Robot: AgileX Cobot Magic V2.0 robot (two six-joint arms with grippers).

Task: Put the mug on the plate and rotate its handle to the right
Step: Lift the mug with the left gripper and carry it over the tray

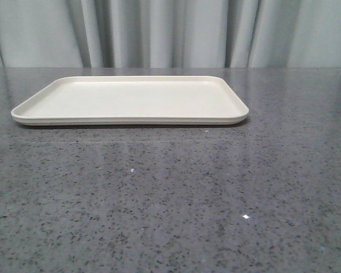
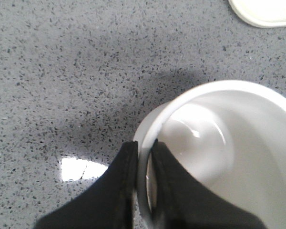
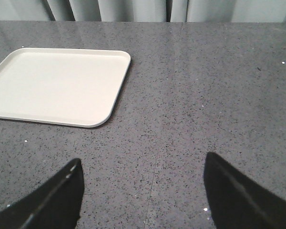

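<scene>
The cream-white plate [image 1: 131, 99] lies flat on the grey table toward the back, with nothing on it; it also shows in the right wrist view [image 3: 57, 86] and as a corner in the left wrist view [image 2: 267, 12]. The white mug [image 2: 229, 143] fills the left wrist view, its open mouth facing the camera. My left gripper [image 2: 145, 148] is shut on the mug's rim, one finger inside and one outside. The handle is hidden. My right gripper [image 3: 143, 167] is open over bare table. No mug or gripper shows in the front view.
The speckled grey table [image 1: 170, 199] stretches from the plate to the near edge. Grey curtains [image 1: 170, 34] hang behind the table.
</scene>
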